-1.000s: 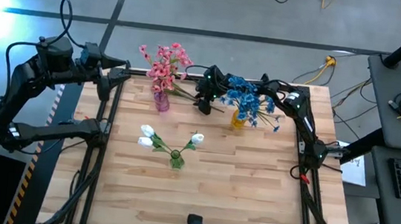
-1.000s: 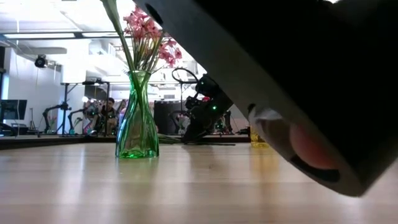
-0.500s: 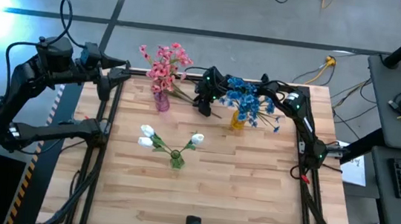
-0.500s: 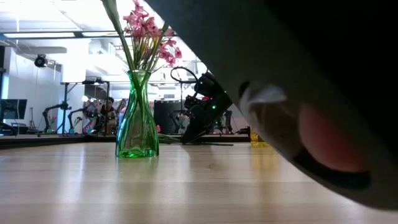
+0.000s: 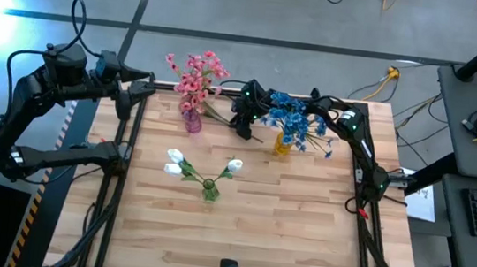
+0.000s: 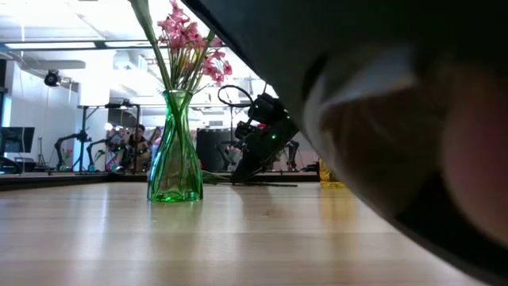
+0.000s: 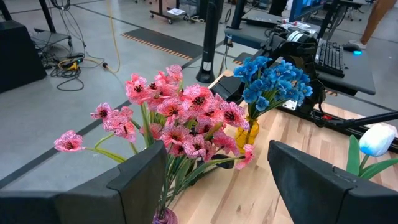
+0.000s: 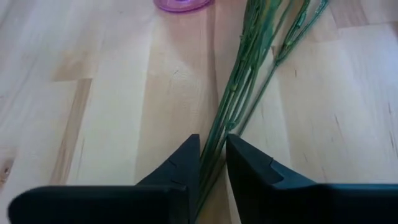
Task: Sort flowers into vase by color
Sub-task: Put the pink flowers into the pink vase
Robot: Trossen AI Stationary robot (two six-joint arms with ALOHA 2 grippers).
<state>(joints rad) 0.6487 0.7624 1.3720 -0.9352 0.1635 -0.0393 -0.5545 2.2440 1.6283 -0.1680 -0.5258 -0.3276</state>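
Note:
A purple vase [image 5: 192, 121] of pink flowers [image 5: 196, 74] stands at the far edge. A yellow vase [image 5: 283, 144] holds blue flowers [image 5: 292, 114], and a green vase [image 5: 210, 191] holds white flowers [image 5: 176, 157]. A loose bunch of thin green stems [image 8: 249, 56] lies on the table between the purple and yellow vases. My right gripper [image 5: 242, 128] is down on this bunch and shut on it. My left gripper [image 5: 126, 99] waits open at the table's far left corner, its fingers [image 7: 143, 180] wide apart. My right gripper [image 8: 213, 165] pinches several green stems near their cut ends [image 8: 214, 146] between its two fingers. It comes slanting down from the table's right. The stems run out ahead of the fingers and lie flat on the wood.
The purple vase's base [image 8: 180, 3] stands just beyond the loose stems. A large dark blurred thing [image 6: 381, 95] close to the low camera hides the right half of that view. Open wood lies along the near side [image 5: 237, 236]. People and equipment show in the room behind.
Both arms have stayed in place. In the low view the dark blurred thing near the camera has shifted and covers more of the right side.

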